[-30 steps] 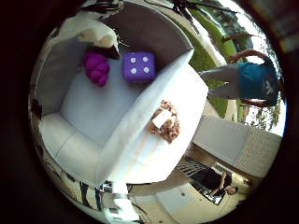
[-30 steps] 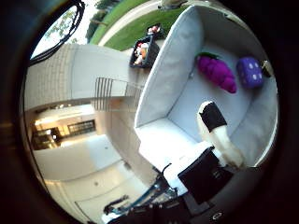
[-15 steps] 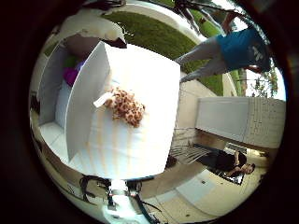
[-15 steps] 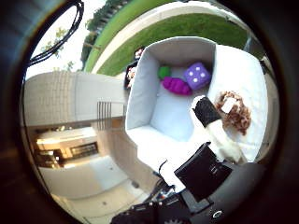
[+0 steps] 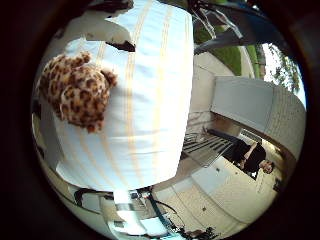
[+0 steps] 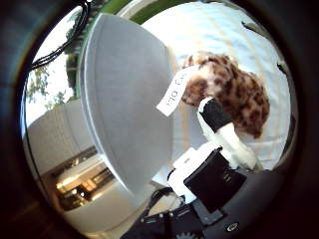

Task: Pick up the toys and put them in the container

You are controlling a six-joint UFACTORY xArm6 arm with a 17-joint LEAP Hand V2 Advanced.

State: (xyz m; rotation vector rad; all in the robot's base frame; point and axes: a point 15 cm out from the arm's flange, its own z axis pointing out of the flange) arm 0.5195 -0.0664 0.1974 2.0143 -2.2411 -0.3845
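Hand (image 6: pixel 224 144): one black-tipped white finger shows lower right of the thumb-side frame, reaching out fairly straight toward the toy, tip just beside or touching it, can't tell which. Nothing held. Rest of the fingers only partly in view, so full opening unclear; looks open.

Leopard-print plush toy, tan with brown spots (image 6: pixel 229 92), lies on the white cloth with pale yellow stripes (image 5: pixel 150 100), close to the palm: centre-right in the thumb-side frame, upper left in the little-finger-side frame. White paper tag (image 6: pixel 172 94) sticks off it, centre of the thumb-side frame.

Grey fabric container wall (image 6: pixel 124 114) stands just beside the toy, left of centre in the thumb-side frame; toy is outside it. Inside of the container not visible here.

Step, as judged: approach for grasp on the plush, pick not yet done. Next move calls for getting lower, curling the fingers round the soft body, not the tag, then lifting over the wall.

Count: one plush toy, one tag, one container, more than one finger visible.
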